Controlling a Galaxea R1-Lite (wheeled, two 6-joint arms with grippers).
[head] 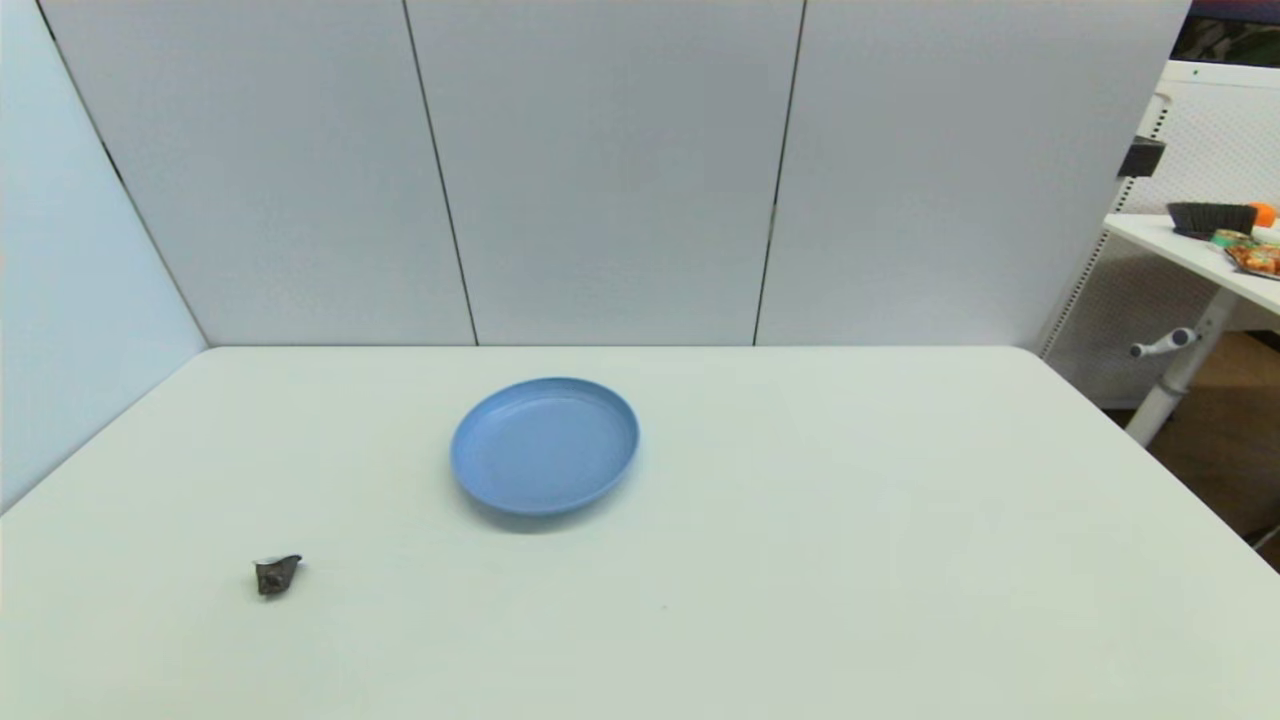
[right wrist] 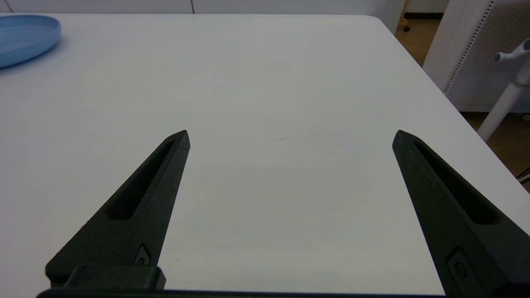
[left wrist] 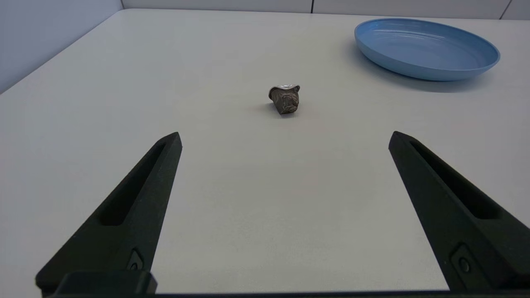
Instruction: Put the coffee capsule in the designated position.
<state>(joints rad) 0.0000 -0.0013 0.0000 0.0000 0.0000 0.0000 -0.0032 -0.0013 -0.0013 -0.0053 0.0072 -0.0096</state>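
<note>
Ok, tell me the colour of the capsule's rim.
Pale silver, above the dark brown body of the coffee capsule; the left wrist view shows it best.

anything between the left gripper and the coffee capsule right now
Nothing. In the left wrist view, only bare white table lies between the open left gripper and the coffee capsule.

Even, bright, diffuse overhead light, no hard glare. Worktop (head: 800,560) reads clean white. Blue plate (head: 545,445) throws a soft shadow at its near edge; coffee capsule (left wrist: 285,98) drops a faint small one, its pale rim catching a highlight. Head view keeps straight lines straight near the edges. Wrist views sharp, both tools' fingers crisp.
</note>
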